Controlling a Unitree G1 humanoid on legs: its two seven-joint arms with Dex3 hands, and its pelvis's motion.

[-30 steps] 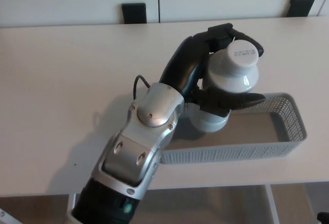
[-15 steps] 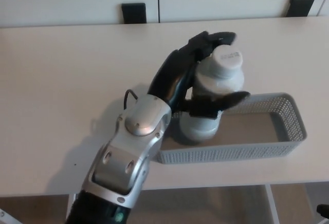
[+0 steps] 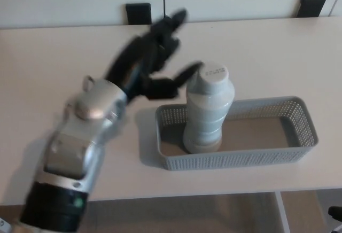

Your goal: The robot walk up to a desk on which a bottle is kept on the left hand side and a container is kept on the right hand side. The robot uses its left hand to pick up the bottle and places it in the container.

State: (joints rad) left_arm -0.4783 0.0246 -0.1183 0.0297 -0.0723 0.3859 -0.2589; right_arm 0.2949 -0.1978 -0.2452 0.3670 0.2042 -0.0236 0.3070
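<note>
Released since the earlier frame, the bottle (image 3: 208, 110) stands upright at the container's (image 3: 304, 137) left end, right of the empty, spread-fingered left hand (image 3: 155, 62) at upper centre.

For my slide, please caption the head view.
Bottle stands upright in the container; open left hand beside it.
</note>
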